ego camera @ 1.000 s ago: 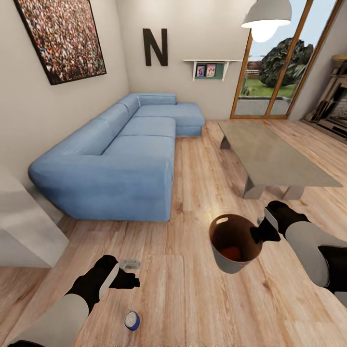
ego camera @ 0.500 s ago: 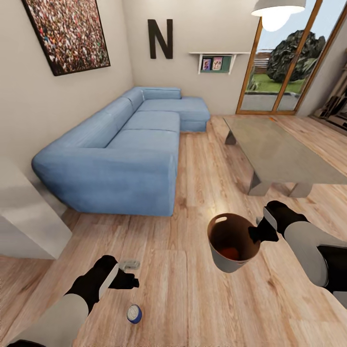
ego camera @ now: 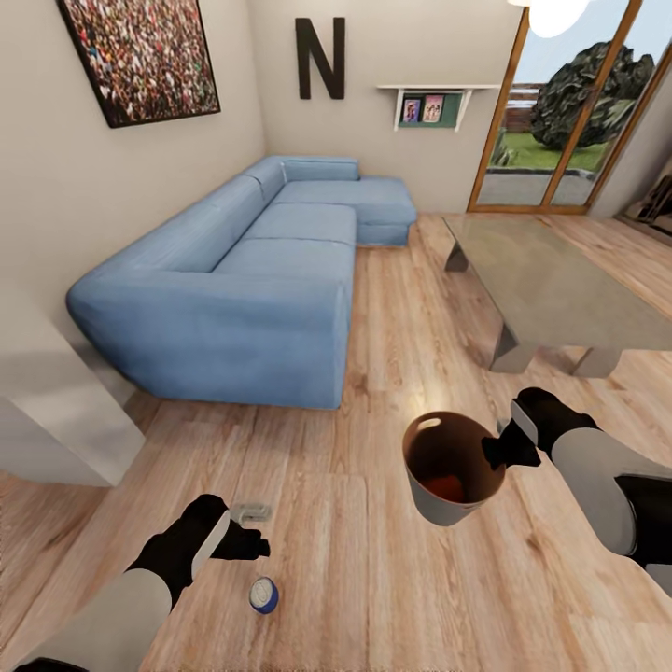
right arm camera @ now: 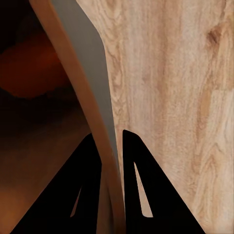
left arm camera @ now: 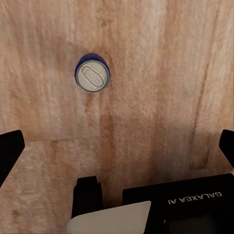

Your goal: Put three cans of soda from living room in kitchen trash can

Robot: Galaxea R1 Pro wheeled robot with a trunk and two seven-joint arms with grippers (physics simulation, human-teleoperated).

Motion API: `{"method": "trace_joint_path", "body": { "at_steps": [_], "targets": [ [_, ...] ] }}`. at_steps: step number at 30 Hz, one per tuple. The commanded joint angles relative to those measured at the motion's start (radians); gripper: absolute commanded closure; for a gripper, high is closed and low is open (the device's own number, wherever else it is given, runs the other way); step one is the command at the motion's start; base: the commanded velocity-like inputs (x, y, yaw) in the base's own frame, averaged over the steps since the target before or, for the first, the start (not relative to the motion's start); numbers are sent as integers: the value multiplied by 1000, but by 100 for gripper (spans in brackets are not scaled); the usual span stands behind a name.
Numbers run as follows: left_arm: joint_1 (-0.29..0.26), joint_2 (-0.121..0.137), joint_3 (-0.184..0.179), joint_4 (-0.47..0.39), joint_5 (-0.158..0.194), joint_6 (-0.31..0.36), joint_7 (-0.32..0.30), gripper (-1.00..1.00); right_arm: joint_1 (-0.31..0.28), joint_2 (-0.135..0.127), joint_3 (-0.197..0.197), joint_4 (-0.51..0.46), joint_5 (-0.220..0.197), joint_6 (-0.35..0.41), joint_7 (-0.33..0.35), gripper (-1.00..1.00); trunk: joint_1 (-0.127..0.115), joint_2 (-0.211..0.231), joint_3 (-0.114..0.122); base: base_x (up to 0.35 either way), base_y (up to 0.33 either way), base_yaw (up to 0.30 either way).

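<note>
The blue soda can [ego camera: 263,595] stands upright on the wood floor, silver top up, just below my left gripper [ego camera: 250,528] in the head view. The left wrist view looks straight down on the blue can [left arm camera: 92,76], beyond my left gripper [left arm camera: 117,146], whose fingers are spread wide with nothing between them. My right gripper [ego camera: 493,455] is shut on the rim of the trash can [ego camera: 439,509] and holds it above the floor. Its fingers pinch the bin's wall [right arm camera: 87,73] from both sides. Something orange [ego camera: 449,487] lies in the bin's bottom; I cannot tell how many cans it is.
A blue corner sofa [ego camera: 243,280] fills the left middle of the room. A low grey coffee table [ego camera: 551,289] stands at the right, glass doors [ego camera: 551,112] behind it. A white block [ego camera: 47,411] juts in at the left edge. Wood floor runs between sofa and table.
The whole view has shifted, so the camera has moved. In it the blue can now sits closer to my left gripper. Both grippers keep their poses and the bin stays held.
</note>
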State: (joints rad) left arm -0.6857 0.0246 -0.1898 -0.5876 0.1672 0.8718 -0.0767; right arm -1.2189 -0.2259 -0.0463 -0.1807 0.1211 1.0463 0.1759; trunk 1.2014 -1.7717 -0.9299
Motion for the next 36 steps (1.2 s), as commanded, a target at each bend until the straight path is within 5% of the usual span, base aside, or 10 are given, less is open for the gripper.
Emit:
{"method": "trace_joint_path", "body": {
  "at_steps": [1,22,36],
  "targets": [
    [0,0,0,0,0,-1,0,-100,-1,1,-7,-1,-17,1,4,100,4,-7,-5,0,0,73],
    [0,-1,0,-1,1,-5,-2,-100,-1,3,-1,6,-15,1,2,100,84,-154,-104,0,0,72],
    [2,-1,0,-11,3,-8,-2,-100,2,6,-3,-8,-14,1,2,100,84,-154,-119,54,57,40]
  ]
}}
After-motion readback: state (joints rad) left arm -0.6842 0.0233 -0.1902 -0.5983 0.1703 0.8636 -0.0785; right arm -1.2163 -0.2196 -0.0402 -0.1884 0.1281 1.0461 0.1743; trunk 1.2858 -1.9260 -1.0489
